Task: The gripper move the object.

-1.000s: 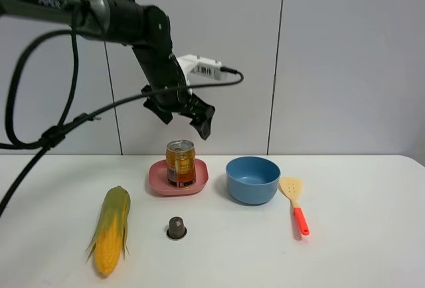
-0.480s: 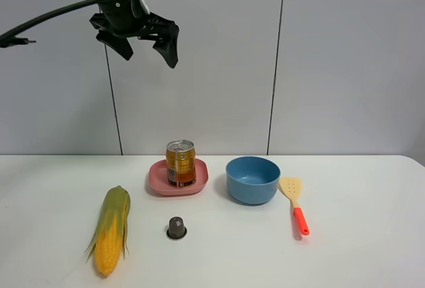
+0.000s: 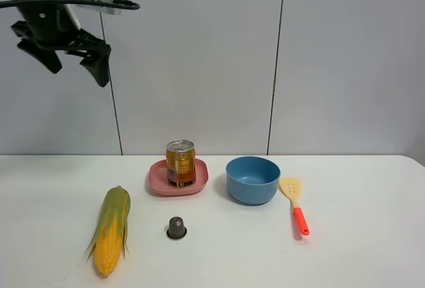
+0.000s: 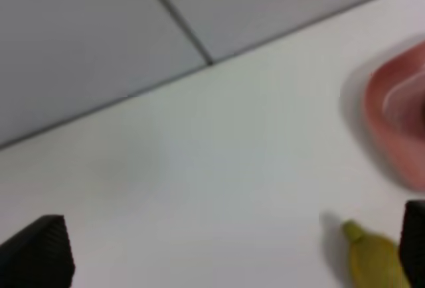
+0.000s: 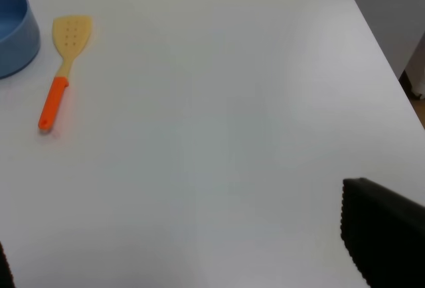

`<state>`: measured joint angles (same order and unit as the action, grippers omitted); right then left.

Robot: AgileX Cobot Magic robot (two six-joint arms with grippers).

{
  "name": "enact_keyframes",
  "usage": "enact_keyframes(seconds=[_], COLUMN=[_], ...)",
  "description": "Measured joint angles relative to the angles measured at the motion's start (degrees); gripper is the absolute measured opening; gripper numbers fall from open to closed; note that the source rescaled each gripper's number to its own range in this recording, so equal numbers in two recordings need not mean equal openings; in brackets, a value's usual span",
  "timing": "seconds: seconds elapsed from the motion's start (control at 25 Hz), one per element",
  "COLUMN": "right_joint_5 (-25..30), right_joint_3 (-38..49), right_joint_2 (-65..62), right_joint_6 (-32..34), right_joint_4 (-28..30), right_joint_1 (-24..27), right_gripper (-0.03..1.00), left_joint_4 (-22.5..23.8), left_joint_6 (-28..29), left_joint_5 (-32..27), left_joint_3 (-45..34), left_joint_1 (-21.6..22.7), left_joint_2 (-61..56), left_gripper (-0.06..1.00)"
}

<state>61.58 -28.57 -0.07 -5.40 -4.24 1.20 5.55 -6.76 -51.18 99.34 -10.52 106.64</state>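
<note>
Left pincer point(image 3: 76, 69) hangs high in the air, far above the pink dish point(image 3: 157, 183) and off to its left in the high view. Its two black fingers are spread wide, with nothing between them and nothing touching them. Its own camera agrees: a fingertip sits at each side of that picture, with bare desk point(image 3: 358, 235) between.

From there the can point(image 3: 180, 163) lies down and to the right, standing upright on the pink dish with its long axis vertical and its pull-tab top upward. Any approach from this pincer would, I judge, be a long descent toward the dish. The fingers would then close across the can's round side, since the upright can offers its wall and not its ends.

The right pincer point(image 5: 199, 261) does not show in the high view. Its camera shows dark fingers at the edges of the picture and open desk between, so it too looks open and empty. It faces the part of the desk beyond the spatula point(image 3: 295, 203), on the far side of the blue bowl point(image 3: 252, 180) from the dish. I take the left arm as the better placed of the two.

In front of the dish sits a small dark capsule point(image 3: 176, 227), apart from it. A corn cob point(image 3: 109, 229) lies to the front left of the dish, and the blue bowl stands just beside the dish on its right.
</note>
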Motion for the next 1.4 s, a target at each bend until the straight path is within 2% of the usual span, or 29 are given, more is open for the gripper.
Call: enact_keyframes(seconds=[0.16, 0.32, 0.44, 0.56, 0.68, 0.8, 0.96, 1.16, 1.4], right_joint_5=[0.00, 0.00, 0.00, 0.00, 0.00, 0.00, 0.00, 0.00, 0.00], right_joint_3=[0.00, 0.00, 0.00, 0.00, 0.00, 0.00, 0.00, 0.00, 0.00], right_joint_2=[0.00, 0.00, 0.00, 0.00, 0.00, 0.00, 0.00, 0.00, 0.00], right_joint_6=[0.00, 0.00, 0.00, 0.00, 0.00, 0.00, 0.00, 0.00, 0.00], right_joint_4=[0.00, 0.00, 0.00, 0.00, 0.00, 0.00, 0.00, 0.00, 0.00], right_joint_1=[0.00, 0.00, 0.00, 0.00, 0.00, 0.00, 0.00, 0.00, 0.00], right_gripper=[1.00, 1.00, 1.00, 1.00, 1.00, 1.00, 1.00, 1.00, 1.00], left_joint_4=[0.00, 0.00, 0.00, 0.57, 4.05, 8.28, 10.14, 9.09, 6.03], left_joint_6=[0.54, 5.07, 8.09, 10.78, 13.51, 14.90, 16.79, 20.67, 21.56], left_joint_5=[6.78, 11.37, 12.09, 10.07, 5.82, -1.94, -10.76, -11.02, -10.84], left_joint_3=[-18.05, -33.98, -42.84, -49.38, -53.43, -55.13, -55.51, -60.32, -67.71], left_joint_1=[4.07, 6.93, 8.26, 8.61, 8.61, 8.61, 8.61, 8.61, 8.61], left_joint_2=[-11.53, -28.77, -43.18, -57.57, -71.69, -84.02, -94.45, -102.34, -106.70], left_gripper=[0.98, 0.98, 0.98, 0.98, 0.98, 0.98, 0.98, 0.98, 0.98])
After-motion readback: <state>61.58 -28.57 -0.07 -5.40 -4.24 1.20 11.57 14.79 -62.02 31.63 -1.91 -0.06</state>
